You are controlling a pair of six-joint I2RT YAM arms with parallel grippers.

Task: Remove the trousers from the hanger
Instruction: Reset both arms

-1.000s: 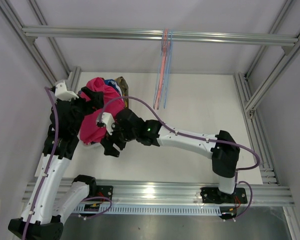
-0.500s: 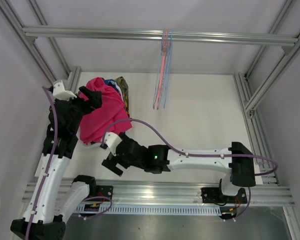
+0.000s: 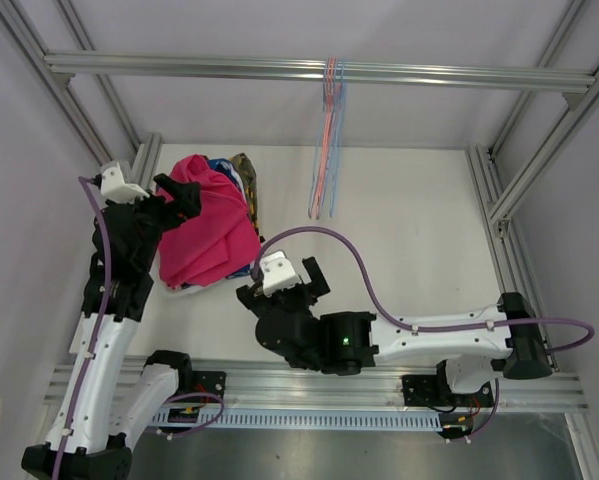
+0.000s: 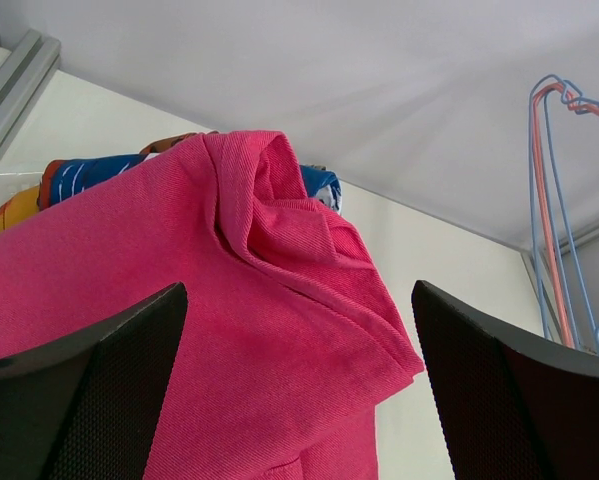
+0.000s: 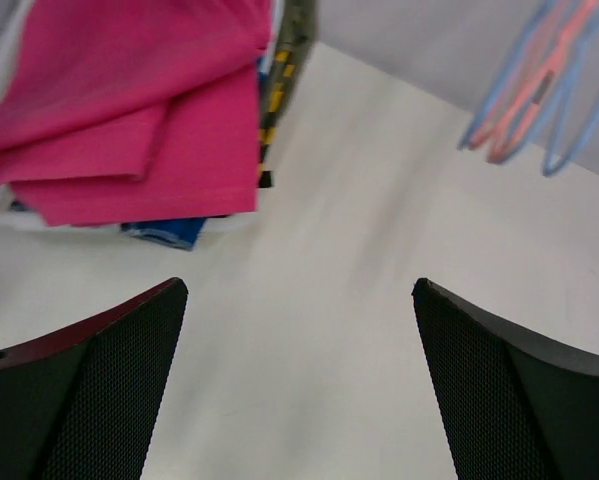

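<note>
The magenta pink trousers (image 3: 207,228) lie on top of a pile at the table's left. A blue-and-white patterned pair (image 3: 222,166) and a yellow-and-dark camouflage pair (image 3: 246,176) peek out behind. My left gripper (image 3: 182,198) hovers open at the pile's left edge; in its wrist view the pink trousers (image 4: 229,320) fill the space below the left gripper (image 4: 299,400), untouched. My right gripper (image 3: 281,282) stands open, clear of the pile to its lower right. In the right wrist view the right gripper (image 5: 299,380) frames bare table, with the pink trousers (image 5: 129,100) ahead at left.
Thin blue and pink wire hangers (image 3: 327,140) hang empty from the aluminium rail (image 3: 179,68) at the back; they also show as hangers (image 5: 539,110) at upper right. Frame posts stand along both table sides. The white table (image 3: 409,230) stretches right of the pile.
My right gripper has opened wide and drawn back from the pile toward the near edge. The pink trousers stay on the pile. The left arm has barely shifted.
</note>
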